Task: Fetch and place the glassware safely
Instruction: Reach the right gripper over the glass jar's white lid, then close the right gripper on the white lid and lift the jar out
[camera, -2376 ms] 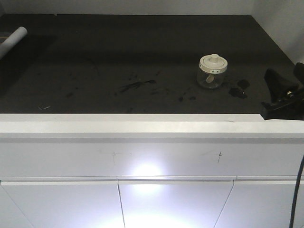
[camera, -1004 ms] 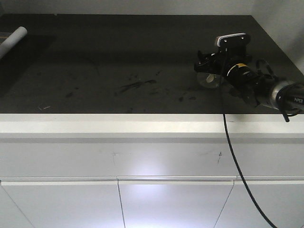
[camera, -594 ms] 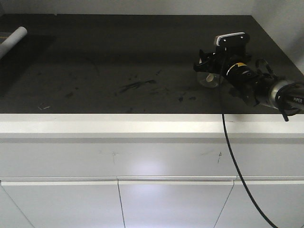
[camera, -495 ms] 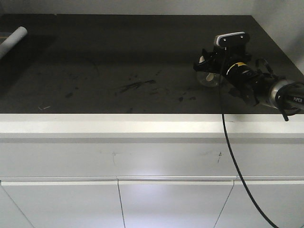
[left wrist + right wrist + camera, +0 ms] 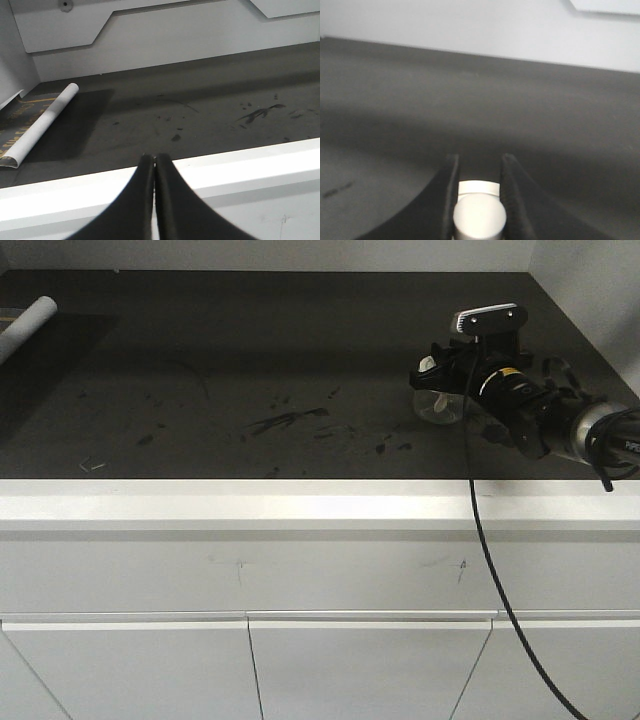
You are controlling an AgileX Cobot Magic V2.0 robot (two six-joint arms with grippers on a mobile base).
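The glass jar (image 5: 437,408) with its cream-white lid stands on the black countertop (image 5: 250,350) at the right. My right gripper (image 5: 436,376) comes in from the right and sits over the lid, hiding most of it. In the right wrist view the two black jaws are closed against the sides of the lid's round knob (image 5: 479,217), with the gripper (image 5: 480,157) just past it. My left gripper (image 5: 154,158) is shut and empty, hovering in front of the counter's white front edge (image 5: 240,167). It does not show in the front view.
A rolled white sheet (image 5: 28,322) lies at the far left of the counter, also in the left wrist view (image 5: 42,124). Dark smudges (image 5: 290,420) mark the middle. A black cable (image 5: 480,550) hangs over the front of the white cabinets. A wall stands close on the right.
The right arm has come from the counter's right edge to the jar and closed on the lid knob. In the last half second it has shifted very slightly upward. The jar stays in place.
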